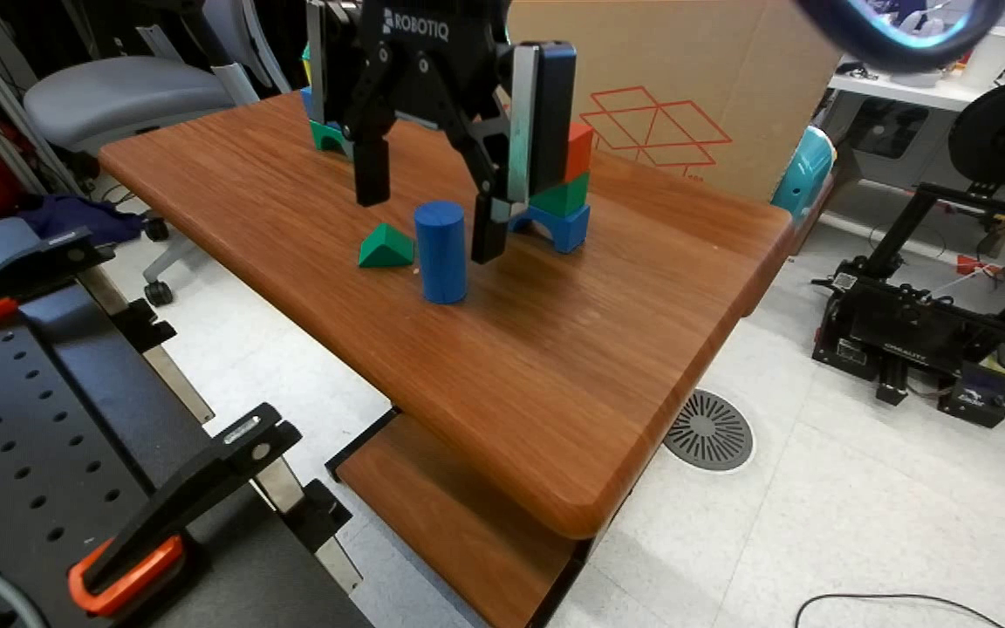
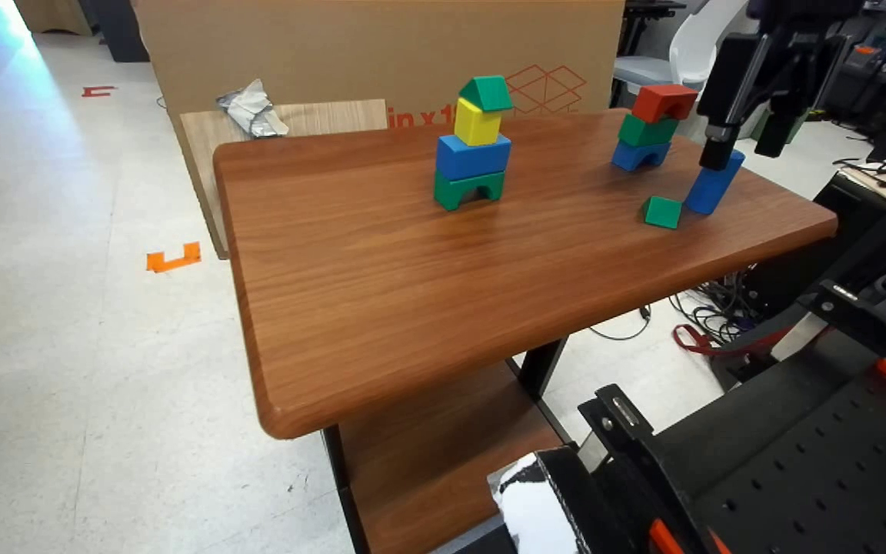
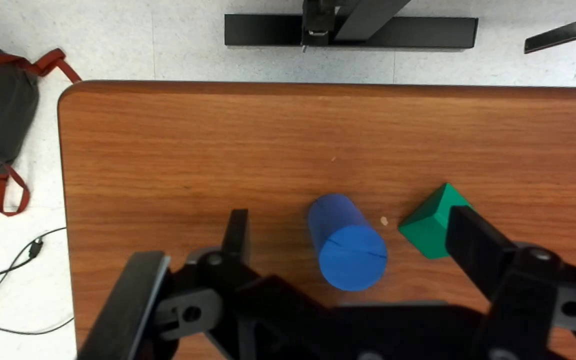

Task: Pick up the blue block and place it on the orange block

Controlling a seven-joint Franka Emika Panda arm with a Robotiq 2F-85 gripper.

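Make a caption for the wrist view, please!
Open gripper over a table with a blue cylinder standing beside a green wedge.

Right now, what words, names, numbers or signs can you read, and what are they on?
"ROBOTIQ": on the black gripper.
"in x 1": red, on the cardboard box; the yellow block hides the rest.
A red diamond drawing, no word: same box.
"CREALITY", it seems, in tiny letters: on the 3D printer.
Too small to read: labels on the printer and a clamp, red print under the drawing.

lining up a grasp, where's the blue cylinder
In the wrist view, the blue cylinder stands upright on the table, right of the picture's centre, just left of the green triangular block.
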